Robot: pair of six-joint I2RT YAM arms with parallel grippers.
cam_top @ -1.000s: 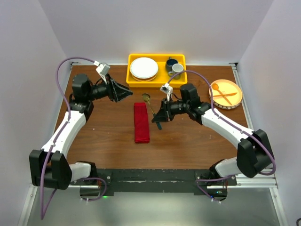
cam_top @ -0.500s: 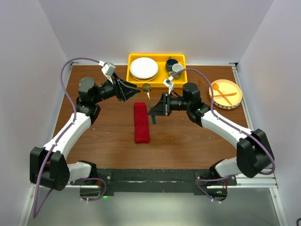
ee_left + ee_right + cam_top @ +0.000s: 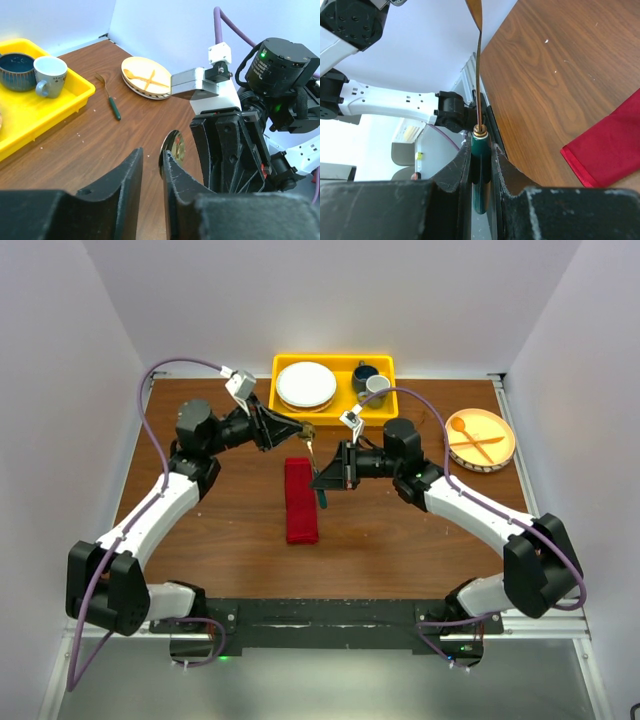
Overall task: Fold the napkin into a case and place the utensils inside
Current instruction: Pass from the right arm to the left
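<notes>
The red napkin (image 3: 300, 500) lies folded as a narrow long case on the table; one corner shows in the right wrist view (image 3: 615, 145). My right gripper (image 3: 328, 480) is shut on the green handle (image 3: 481, 172) of a gold spoon and holds it above the table, bowl (image 3: 309, 427) pointing toward the tray. My left gripper (image 3: 297, 427) is open, its fingertips right at the spoon bowl (image 3: 174, 147), which shows just beyond the right fingertip (image 3: 167, 157); the gap between the fingers is empty. A green-handled gold fork (image 3: 111, 97) lies on the table.
A yellow tray (image 3: 284, 412) at the back holds a white plate (image 3: 306, 384) and two cups (image 3: 370, 380). A round plate (image 3: 480, 440) with wooden utensils sits at the right. White walls close in both sides.
My right gripper has raised the spoon from beside the napkin and swung its bowl toward the tray. My left gripper has moved right until its tips reach the spoon bowl.
</notes>
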